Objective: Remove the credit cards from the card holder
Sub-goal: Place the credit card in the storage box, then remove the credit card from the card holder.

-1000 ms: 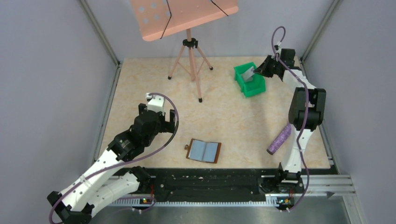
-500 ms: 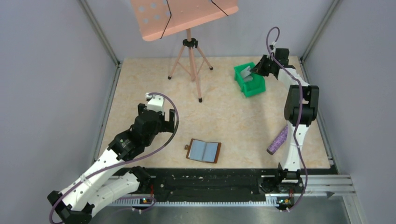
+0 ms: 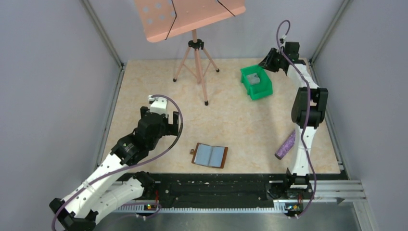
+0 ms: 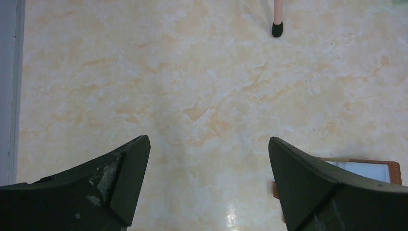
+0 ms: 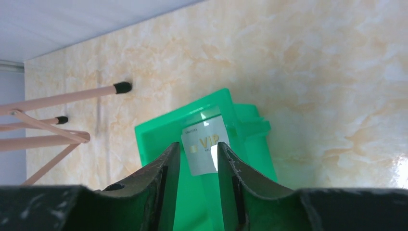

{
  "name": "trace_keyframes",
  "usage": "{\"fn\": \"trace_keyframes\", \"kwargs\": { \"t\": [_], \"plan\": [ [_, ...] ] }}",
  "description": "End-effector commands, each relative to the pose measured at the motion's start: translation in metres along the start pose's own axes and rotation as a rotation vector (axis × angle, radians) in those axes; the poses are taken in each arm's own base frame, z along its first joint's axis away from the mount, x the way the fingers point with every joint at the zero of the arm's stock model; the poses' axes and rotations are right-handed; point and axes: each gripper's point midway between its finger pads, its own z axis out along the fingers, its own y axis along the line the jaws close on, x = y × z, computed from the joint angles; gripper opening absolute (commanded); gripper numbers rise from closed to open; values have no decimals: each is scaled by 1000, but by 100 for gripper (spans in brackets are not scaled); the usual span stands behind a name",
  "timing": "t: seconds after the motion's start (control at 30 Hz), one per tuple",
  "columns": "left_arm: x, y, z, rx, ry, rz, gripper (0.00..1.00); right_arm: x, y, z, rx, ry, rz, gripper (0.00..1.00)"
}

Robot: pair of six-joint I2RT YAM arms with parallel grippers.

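Brown leather, the wallet [image 3: 210, 155] lies open at the middle of the bench's [image 3: 240, 120] near edge, long axis along that edge, near and to the right of the left end effector [image 4: 207, 144], which is spread wide and empty. The right end effector [image 5: 198, 145] hovers at the far right corner over the bin [image 3: 246, 81], slightly parted, pinching nothing; cards lie inside. The left one is far nearer the wallet.

Card holder [image 3: 210, 155] near front centre, credit cards [image 3: 255, 80] in bin [image 3: 262, 94] far right, stand [image 3: 195, 53] behind.
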Motion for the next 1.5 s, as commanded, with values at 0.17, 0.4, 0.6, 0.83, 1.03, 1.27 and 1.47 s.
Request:
{"fn": "trace_keyframes", "kwargs": {
  "t": [0.17,0.4,0.6,0.83,1.03,1.27,1.47],
  "plan": [
    [-9,0,2,17,-16,-38,99,-45,25,-24,38,-68,-66,39],
    [-10,-12,7,61,15,-40,99,-8,54,-45,130,-31,-74,38],
    [-11,-48,10,205,107,-120,98,50,102,-78,128,-50,-129,36],
    [-19,-76,0,347,124,-240,97,154,148,-118,-6,64,-62,39],
    [5,-92,-3,414,197,-357,97,238,177,-176,-108,159,-53,43],
    [45,-107,3,457,318,-412,97,324,183,-215,-226,256,38,53],
    [71,-111,13,431,409,-435,96,372,206,-242,-363,320,45,46]
  ]
}}
